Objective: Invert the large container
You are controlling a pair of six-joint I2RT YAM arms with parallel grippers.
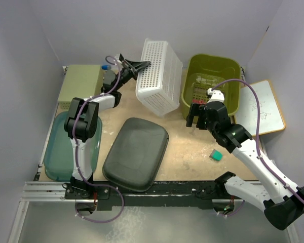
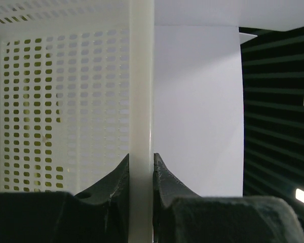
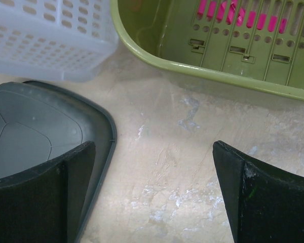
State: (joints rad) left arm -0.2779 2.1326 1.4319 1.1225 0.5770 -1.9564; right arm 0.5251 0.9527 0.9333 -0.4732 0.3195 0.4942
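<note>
**Figure. Large container part-way through its turn, seen from overhead and from both wrists**

The large white perforated container (image 1: 159, 76) stood steeply tilted at the back of the bench (image 1: 187, 147), neither upright nor inverted. Its lower edge was down near the olive-green basket (image 1: 233, 66). The left pincer (image 1: 142, 65) was closed to a narrow gap on a thin strip of the container's rim, high on the side facing the left arm. The left wrist view showed the strip pinched between the two fingertips. The right pincer (image 1: 195, 114) hung wide and held nothing, well above bare bench between the dark grey lid (image 1: 137, 152) and the green basket.

Judged hazards:

- **Slip or swivel.** The hold was a single pinch on a smooth, narrow strip. As the weight passed over the lower edge, the container could probably swivel in the pinch or slide out and drop back.
- **Skidding.** The resting edge had nothing behind it and might skid across the bench instead of acting as a hinge.
- **Collision.** The green basket stood just beside the container, so a swing to that side could knock or shove it.
- **Uneven landing.** If the container toppled toward the arms, it could land half on the grey lid and sit unevenly.
- **Obstruction.** The right arm offered no support and stood within likely reach of a fall
</note>
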